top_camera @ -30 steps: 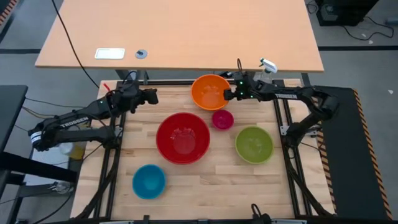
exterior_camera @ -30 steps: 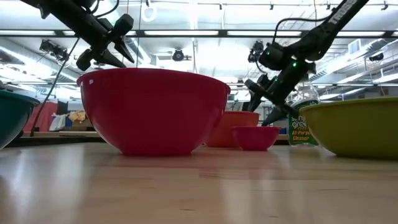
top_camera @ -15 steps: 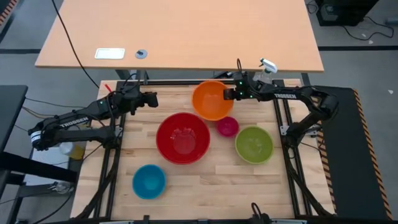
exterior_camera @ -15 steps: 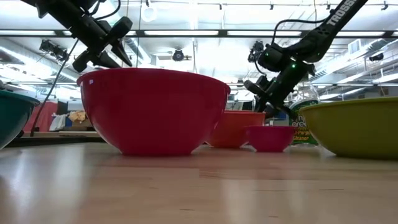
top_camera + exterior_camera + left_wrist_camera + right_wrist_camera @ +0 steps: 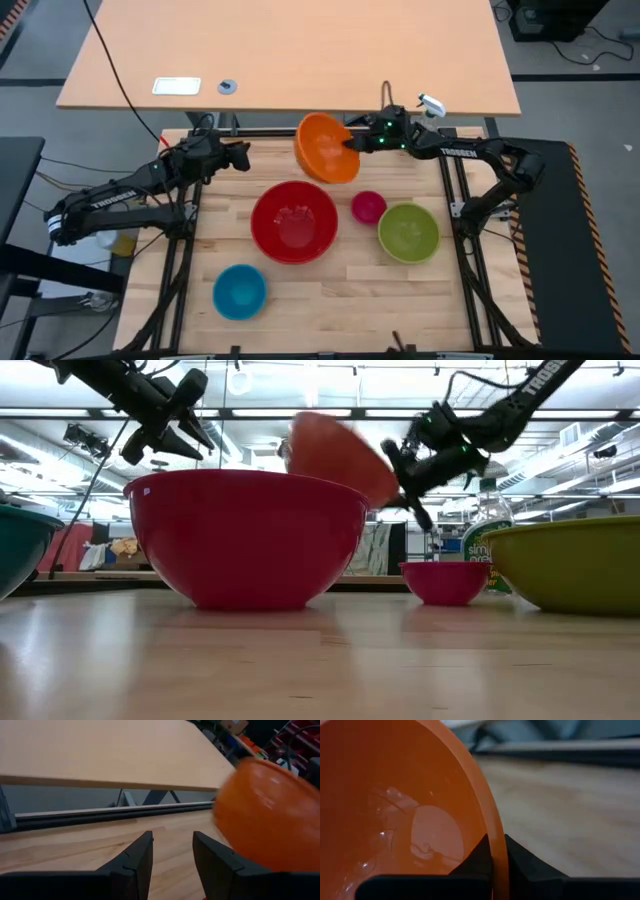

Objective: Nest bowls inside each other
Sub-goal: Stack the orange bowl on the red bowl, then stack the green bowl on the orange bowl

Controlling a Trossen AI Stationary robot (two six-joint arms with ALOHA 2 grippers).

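The orange bowl [image 5: 325, 148] [image 5: 340, 455] hangs tilted above the table's far middle, with my right gripper [image 5: 352, 142] [image 5: 495, 855] shut on its rim. The red bowl [image 5: 294, 221] rests on its base at the table's middle. Right of it stand the small pink bowl [image 5: 368, 207] and the green bowl [image 5: 408, 232]. The blue bowl [image 5: 240, 291] stands near the front left. My left gripper [image 5: 245, 155] [image 5: 172, 850] hovers open at the far left, holding nothing. My right gripper pinches the orange bowl's rim [image 5: 497, 840] on its right side, one finger [image 5: 479, 855] inside the bowl and one outside. The fingers come from the table's right, slanting slightly down. The bowl is lifted clear and tilted, its underside [image 5: 270, 815] turned toward my left arm.
A clear spray bottle [image 5: 430, 105] [image 5: 480, 555] stands at the table's far right corner behind my right arm. A light wooden desk [image 5: 290, 50] lies beyond the far edge. Bare wood shows along the near edge, right of the blue bowl.
My right gripper has taken hold of the orange bowl's rim, slid the bowl a little toward the near edge, then raised and tipped it clear of the table. The pink bowl has been nudged toward the near right. My left arm has kept still.
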